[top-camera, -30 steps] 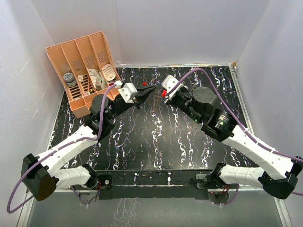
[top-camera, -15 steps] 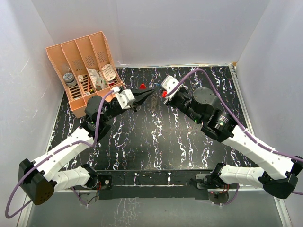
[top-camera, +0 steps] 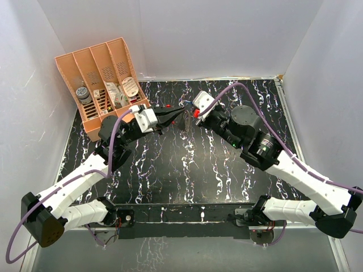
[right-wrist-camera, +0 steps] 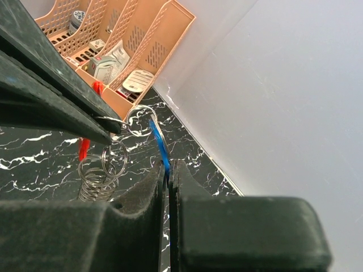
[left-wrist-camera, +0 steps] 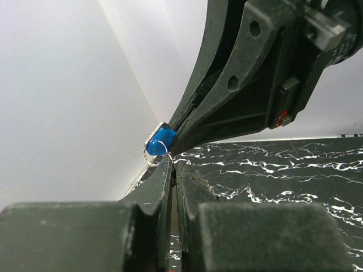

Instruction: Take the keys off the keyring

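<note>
While both grippers are meeting tip to tip above the black marbled table, each is clamping one end of the assembly.
Left gripper is pinching, jaws closed, the thin wire ring of the keyring; right gripper is squeezing the blue-headed key threaded on it, with a coiled spring dangling beneath.

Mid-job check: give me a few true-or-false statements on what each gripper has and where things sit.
1. The left gripper and right gripper are both shut. True.
2. The left gripper holds the blue key. False: the right gripper pinches it, and the left grips the keyring.
3. The orange rack stands at the back right. False: back left.
4. A metal coil hangs below the grippers. True.
</note>
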